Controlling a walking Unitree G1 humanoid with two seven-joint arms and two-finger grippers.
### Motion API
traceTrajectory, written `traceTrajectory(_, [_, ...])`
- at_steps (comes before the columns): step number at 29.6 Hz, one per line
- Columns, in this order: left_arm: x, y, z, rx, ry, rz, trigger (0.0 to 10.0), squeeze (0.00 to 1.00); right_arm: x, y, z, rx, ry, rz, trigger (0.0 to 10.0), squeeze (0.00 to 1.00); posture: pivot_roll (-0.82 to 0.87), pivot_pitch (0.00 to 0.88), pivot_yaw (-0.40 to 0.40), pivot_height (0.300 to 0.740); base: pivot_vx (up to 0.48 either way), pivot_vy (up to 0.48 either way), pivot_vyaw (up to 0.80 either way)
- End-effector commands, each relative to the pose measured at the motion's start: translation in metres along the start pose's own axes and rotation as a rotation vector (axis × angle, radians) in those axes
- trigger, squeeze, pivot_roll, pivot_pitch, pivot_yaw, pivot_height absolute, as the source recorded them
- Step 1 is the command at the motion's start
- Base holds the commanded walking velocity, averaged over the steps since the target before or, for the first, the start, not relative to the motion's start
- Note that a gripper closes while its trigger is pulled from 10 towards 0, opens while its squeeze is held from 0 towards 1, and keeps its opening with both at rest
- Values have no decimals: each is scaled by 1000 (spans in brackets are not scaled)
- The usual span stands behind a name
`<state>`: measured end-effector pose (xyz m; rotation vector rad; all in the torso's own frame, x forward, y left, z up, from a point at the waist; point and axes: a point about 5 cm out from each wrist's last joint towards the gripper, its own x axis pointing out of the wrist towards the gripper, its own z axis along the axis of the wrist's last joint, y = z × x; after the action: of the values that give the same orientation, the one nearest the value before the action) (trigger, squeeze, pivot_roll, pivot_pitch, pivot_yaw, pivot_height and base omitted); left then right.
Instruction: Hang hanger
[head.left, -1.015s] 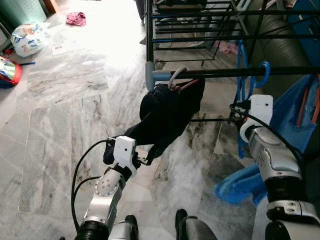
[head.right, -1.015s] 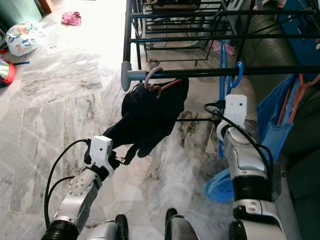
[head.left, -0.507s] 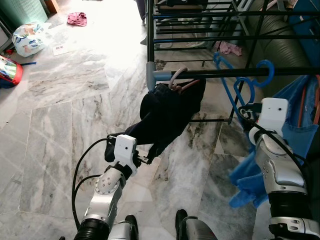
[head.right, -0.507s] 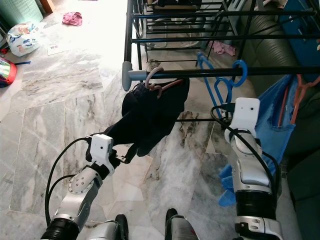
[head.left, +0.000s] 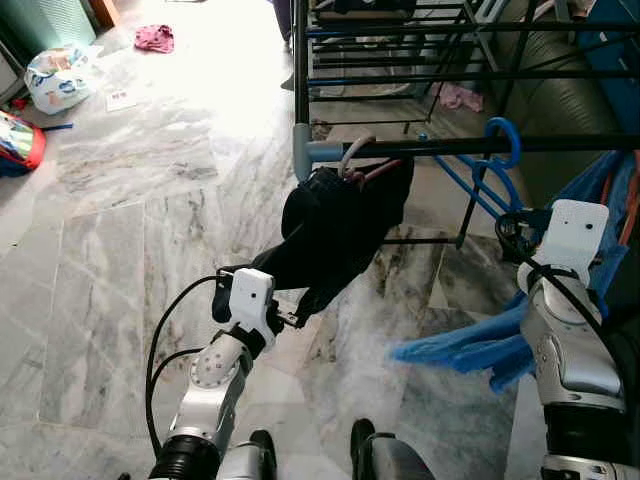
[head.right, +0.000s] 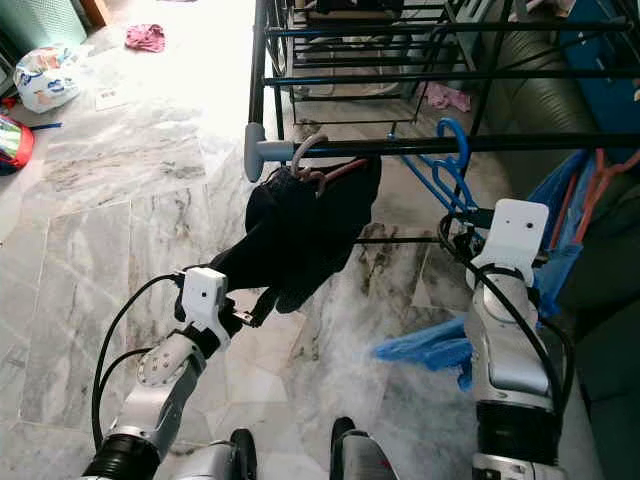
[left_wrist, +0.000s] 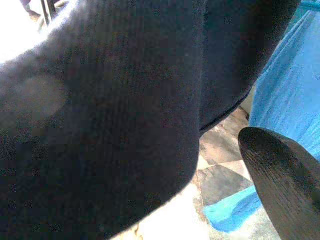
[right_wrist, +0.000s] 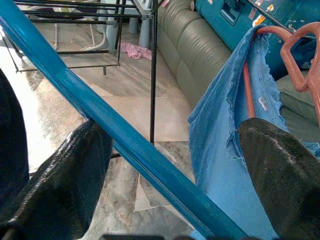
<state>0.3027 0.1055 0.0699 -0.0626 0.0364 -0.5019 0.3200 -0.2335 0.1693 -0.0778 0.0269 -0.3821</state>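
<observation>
The blue hanger (head.right: 447, 165) hooks over the black rail (head.right: 420, 146). The right end effector (right_wrist: 165, 170) is spread around its arm, with blue cloth (head.right: 425, 345) on a separate orange-red hanger behind. The left end effector (head.left: 292, 320) is buried in the dark garment (head.left: 335, 225); its grip cannot be told.

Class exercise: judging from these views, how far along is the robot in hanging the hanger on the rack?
Done: the blue hanger's hook sits over the black rail, beside the dark garment.
In hand: the right end effector is open around the hanger's bar; the left end effector is at the dark garment.
Left: withdrawing and checking that the blue hanger hangs settled.
</observation>
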Motion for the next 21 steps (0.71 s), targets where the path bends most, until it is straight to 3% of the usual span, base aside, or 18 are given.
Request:
traceTrajectory(1, [-1,-2,-4,-4,15,-20,10000,0,-4,-1,1,-4,-7,-4,10000,1000,-47,250,22,740,0,0,0])
traceTrajectory(14, [-2,-3,-15,7,81,-40,10000,0,-16,17,-30,-42,122,117,10000,1000,-54,241,27,740,0,0,0])
traceTrajectory(21, [-1,2,-16,20,91,-5,10000,0,-18,17,-39,-166,99,146,10000,1000,-51,239,29,740,0,0,0])
